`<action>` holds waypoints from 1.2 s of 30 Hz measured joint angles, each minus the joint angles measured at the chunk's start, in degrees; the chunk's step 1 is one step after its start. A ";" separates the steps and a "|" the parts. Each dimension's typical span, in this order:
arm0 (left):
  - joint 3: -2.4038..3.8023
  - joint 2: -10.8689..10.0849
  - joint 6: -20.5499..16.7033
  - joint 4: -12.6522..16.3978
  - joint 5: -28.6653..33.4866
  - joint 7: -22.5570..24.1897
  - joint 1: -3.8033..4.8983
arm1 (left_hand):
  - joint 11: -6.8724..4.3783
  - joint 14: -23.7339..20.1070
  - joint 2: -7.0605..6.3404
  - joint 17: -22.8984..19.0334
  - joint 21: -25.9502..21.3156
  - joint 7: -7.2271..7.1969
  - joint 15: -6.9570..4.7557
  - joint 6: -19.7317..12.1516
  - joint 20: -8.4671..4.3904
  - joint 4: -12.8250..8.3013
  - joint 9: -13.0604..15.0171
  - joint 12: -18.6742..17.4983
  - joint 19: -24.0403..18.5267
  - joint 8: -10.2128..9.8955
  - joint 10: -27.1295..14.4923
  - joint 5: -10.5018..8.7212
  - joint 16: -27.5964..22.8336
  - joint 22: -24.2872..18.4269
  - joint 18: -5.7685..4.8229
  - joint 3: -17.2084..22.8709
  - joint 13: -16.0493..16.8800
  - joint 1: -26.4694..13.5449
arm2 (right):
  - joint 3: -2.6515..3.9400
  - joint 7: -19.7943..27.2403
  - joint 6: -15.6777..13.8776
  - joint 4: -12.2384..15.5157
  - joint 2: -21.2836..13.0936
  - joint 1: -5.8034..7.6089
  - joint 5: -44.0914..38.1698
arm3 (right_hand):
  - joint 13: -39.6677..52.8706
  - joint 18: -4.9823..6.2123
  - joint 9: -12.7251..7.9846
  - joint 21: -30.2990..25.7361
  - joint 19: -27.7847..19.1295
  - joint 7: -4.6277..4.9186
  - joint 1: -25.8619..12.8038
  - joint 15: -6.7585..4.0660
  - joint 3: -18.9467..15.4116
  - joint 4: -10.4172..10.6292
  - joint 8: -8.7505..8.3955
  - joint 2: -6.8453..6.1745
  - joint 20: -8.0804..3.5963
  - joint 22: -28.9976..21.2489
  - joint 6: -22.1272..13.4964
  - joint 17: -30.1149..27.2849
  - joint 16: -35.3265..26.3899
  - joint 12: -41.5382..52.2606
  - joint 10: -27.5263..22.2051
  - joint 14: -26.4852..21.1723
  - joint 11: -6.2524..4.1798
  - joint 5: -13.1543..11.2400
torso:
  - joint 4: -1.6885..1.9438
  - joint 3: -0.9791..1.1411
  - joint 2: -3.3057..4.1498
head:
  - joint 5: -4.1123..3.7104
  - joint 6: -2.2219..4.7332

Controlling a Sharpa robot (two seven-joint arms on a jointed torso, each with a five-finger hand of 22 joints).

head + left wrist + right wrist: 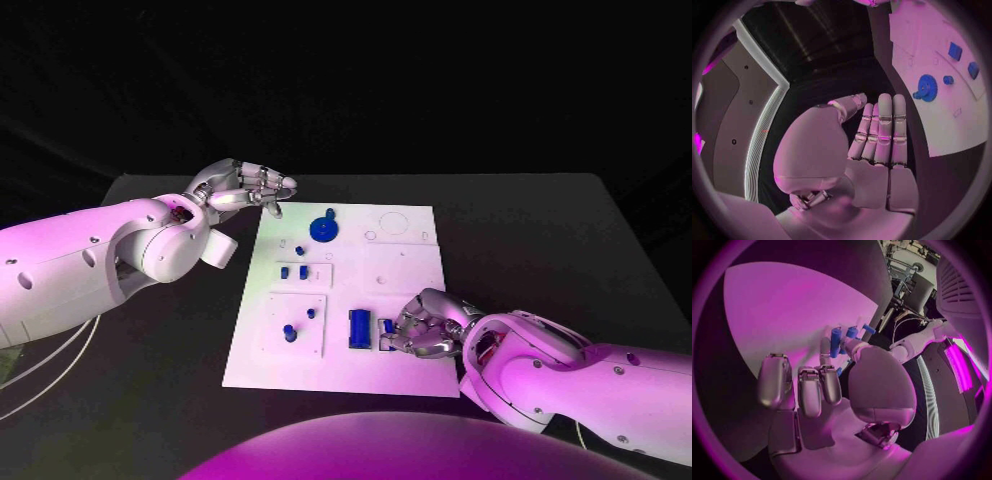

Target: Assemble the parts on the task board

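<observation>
Task board (397,330): white plate lying flat at the middle of the black tabletop (548,230), long side running from the near edge toward the far edge.

Left hand (242,188): hovers over the tabletop just off the board's far left corner. In the left wrist view the fingers (882,131) lie straight and close together, palm bare, holding nothing.

Right hand (423,325): hovers over the board near its near right corner, fingers curled down around a small blue part (387,327). Whether the part is actually gripped or only touched, I cannot tell; the right wrist view shows blue pieces (837,341) just past the fingertips.

Other parts on the board: blue gear (326,229) near the far edge; long blue block (358,328) just left of the right hand; small blue pieces (294,271) along the left side.
</observation>
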 measured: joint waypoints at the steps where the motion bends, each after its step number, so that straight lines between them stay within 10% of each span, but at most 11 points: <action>1: 0.00 0.00 0.00 0.00 0.00 0.00 0.00 | 0.00 0.00 0.00 0.00 0.00 0.00 0.00 0.00 0.00 0.00 0.00 0.00 0.00 0.00 0.00 0.00 0.00 0.00 0.00 0.00 0.00 0.00 | 0.02 0.01 -0.05 0.02 0.01 0.00 0.04 | 0.00 0.00 0.01 0.00 0.00 0.01 0.00 0.00 -0.47 0.32 -0.28 0.00 0.00 0.00 -0.01 0.00 0.00 0.00 0.00 0.00 0.00 0.00 | 0.00 0.01 0.00 | 0.00 0.00; 36: 0.00 -0.10 -0.01 0.00 -0.10 -0.22 0.00 | 0.21 -0.20 0.23 -0.01 0.00 -0.20 0.20 -0.20 0.00 0.00 0.03 0.00 0.00 0.00 -0.21 0.00 -0.03 0.00 0.00 0.00 -0.01 -0.23 | 0.15 0.27 0.61 -0.85 0.12 0.00 0.61 | 0.00 0.00 -0.03 0.00 0.00 0.02 -3.40 0.00 -9.03 2.05 -0.96 -1.49 0.00 -0.03 0.39 -0.02 0.00 -0.01 0.00 0.00 0.01 0.01 | 0.01 -0.03 -0.02 | 0.23 0.00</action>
